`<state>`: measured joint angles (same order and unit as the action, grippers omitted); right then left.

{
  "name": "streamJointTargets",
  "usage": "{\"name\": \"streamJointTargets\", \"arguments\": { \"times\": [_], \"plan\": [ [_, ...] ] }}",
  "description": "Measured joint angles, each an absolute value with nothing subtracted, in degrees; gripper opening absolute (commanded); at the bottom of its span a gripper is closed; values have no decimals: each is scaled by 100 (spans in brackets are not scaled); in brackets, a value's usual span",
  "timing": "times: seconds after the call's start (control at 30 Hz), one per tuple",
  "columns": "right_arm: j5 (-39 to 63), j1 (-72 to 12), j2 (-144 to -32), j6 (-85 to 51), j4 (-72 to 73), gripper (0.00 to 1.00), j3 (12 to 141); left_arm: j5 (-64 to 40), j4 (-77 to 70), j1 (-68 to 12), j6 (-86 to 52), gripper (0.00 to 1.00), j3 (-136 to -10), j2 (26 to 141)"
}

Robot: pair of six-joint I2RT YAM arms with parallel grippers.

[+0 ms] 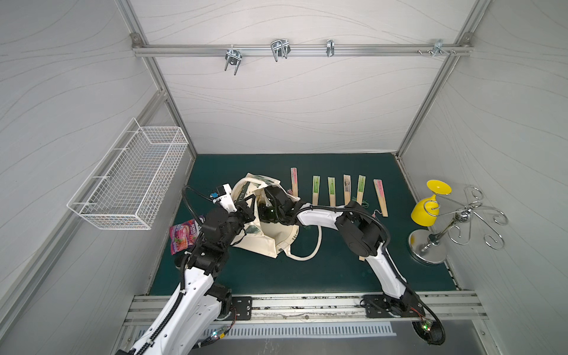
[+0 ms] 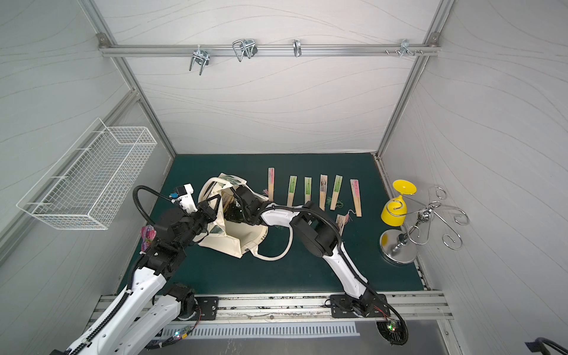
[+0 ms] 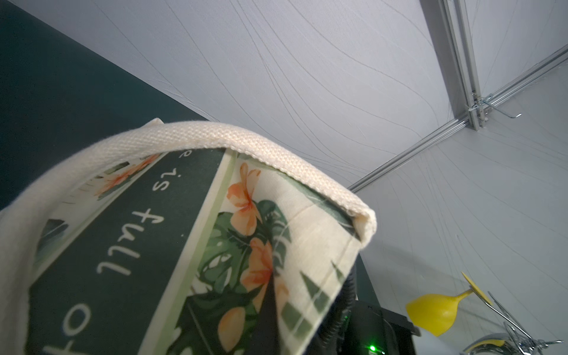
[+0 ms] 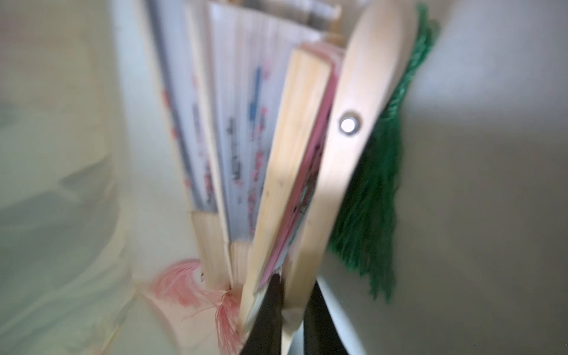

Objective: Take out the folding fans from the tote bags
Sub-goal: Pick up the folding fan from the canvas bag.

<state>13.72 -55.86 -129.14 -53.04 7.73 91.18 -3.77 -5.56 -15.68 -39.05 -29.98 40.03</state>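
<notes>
The left gripper (image 1: 246,211) is clamped on the rim of the tote bag (image 1: 264,242). Inside the bag, the right gripper (image 4: 292,295) pinches a green-tasselled fan (image 4: 347,153) standing among other fans (image 4: 233,123). A row of fans (image 1: 331,190) lies just beside the bag.

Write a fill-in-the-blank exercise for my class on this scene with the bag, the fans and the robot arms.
1. The right tool reaches inside the cream ___.
2. The fan in its grasp carries a ___ tassel.
3. The glass hanging on the chrome stand is ___.

Missing words: tote bag; green; yellow.
</notes>
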Motion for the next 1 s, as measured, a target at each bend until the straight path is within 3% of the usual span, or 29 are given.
{"name": "streamJointTargets", "arguments": {
  "times": [0.5, 1.0],
  "plan": [
    [650, -5846, -11384, -3734, 646, 0, 8178, 510, -222, -1568, -2834, 0, -3461, 4418],
    [342, -5850, -10335, -3251, 650, 0, 7365, 620, 58, -1568, -2681, 0, -3568, 4362]
  ]
}}
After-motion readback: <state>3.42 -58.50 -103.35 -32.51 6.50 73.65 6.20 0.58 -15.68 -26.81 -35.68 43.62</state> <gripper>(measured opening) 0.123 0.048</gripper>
